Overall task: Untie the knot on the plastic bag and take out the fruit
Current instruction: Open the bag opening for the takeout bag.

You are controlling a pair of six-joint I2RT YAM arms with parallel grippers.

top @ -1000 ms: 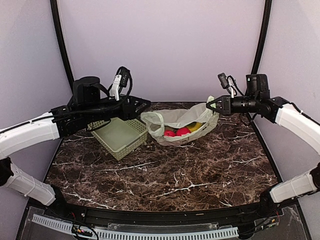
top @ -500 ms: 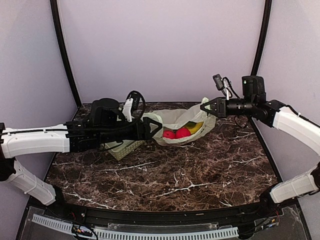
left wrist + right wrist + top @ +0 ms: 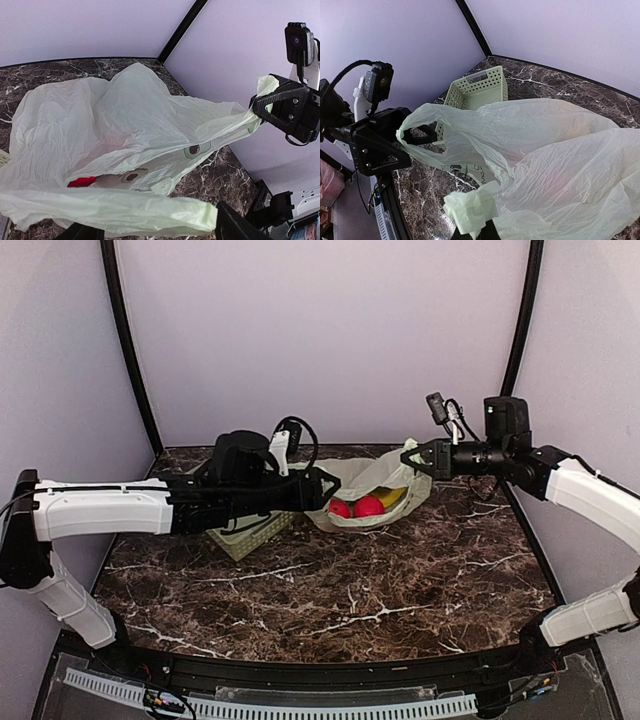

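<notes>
Your plastic bag (image 3: pixel 375 472) is translucent pale green; the fruit (image 3: pixel 358 507) inside shows red and yellow. At its 9 o'clock, the basket (image 3: pixel 250 532): pale green, perforated. The surface (image 3: pixel 350 590): dark brown marble, white veins.

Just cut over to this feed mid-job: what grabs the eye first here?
The thin translucent pale green plastic bag hangs open at back centre: the right gripper pinches its right handle up, the left gripper stands open at its left edge. Inside its mouth, two red round fruits and a yellow banana show; a pale green perforated basket sits left of it.
</notes>
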